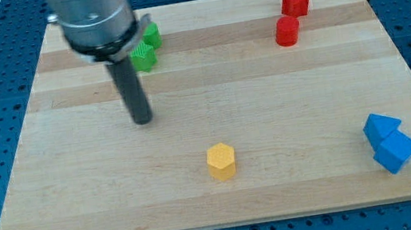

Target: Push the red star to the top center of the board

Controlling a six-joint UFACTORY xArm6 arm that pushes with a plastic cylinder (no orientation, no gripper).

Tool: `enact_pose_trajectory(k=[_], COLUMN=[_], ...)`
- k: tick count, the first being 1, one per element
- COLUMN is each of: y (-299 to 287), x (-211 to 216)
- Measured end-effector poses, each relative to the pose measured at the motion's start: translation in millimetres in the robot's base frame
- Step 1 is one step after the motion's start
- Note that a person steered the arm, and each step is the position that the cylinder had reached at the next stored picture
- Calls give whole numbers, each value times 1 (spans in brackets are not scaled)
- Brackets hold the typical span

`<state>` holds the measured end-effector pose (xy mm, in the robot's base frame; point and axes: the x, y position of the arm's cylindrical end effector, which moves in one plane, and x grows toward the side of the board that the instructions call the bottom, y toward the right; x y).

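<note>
Red star [295, 1] lies at the surface's [279, 177] two o'clock corner, touching or just beside a red cylinder [287, 31] at its seven o'clock. My tip [143, 120] stands well apart, toward nine o'clock. No hand is fitted, so no hand state applies.

Recommended: bring the tip round to the star's three o'clock side and push toward nine o'clock, clear of the cylinder. No containers present.

arm body: showing a wide silver-grey metal cylinder | collar: wearing a black band around its lower edge | rod: running down as a straight dark grey shaft, narrower than the cylinder | my tip [143, 121]: ending blunt, same dark grey, no markings showing
</note>
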<state>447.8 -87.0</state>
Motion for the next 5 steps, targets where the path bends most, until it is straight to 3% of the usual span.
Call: enact_pose_trajectory(k=[3,5], y=[225,320], x=[-45,-110])
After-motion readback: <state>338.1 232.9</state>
